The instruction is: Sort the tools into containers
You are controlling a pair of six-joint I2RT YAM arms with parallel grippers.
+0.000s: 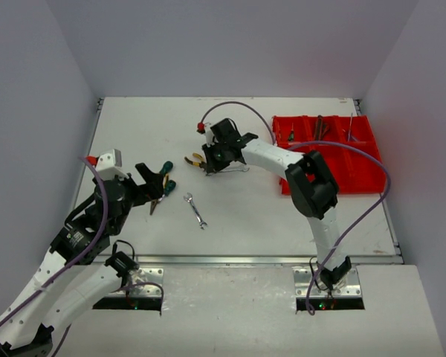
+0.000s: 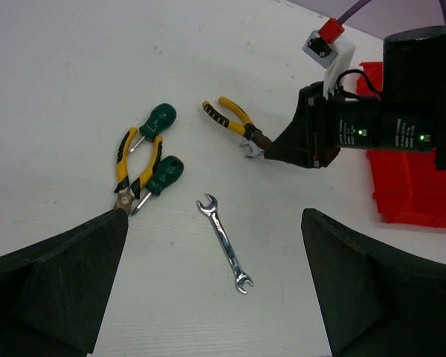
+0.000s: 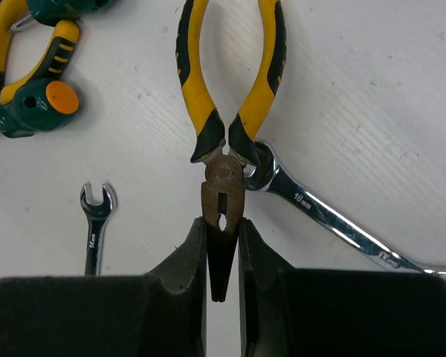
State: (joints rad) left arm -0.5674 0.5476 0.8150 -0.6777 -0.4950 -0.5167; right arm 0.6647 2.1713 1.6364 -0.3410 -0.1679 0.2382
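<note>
Right tool (image 3: 223,223) tight on yellow pliers (image 3: 223,175), left tool (image 2: 214,219) agape, white table (image 1: 282,223), pale grey walls (image 1: 223,44)

White arms (image 1: 267,155), black joints (image 1: 312,190) — purple cables (image 1: 234,103).

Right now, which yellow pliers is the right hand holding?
The pliers mid-table, nose pinched in the right hand, touching the big wrench. The other pliers lie free beside the green screwdrivers.

I see a shiny metal wrench (image 3: 334,219), dull dark steel pliers (image 3: 223,182) with rubbery yellow grips, matt white table (image 1: 253,223).
</note>
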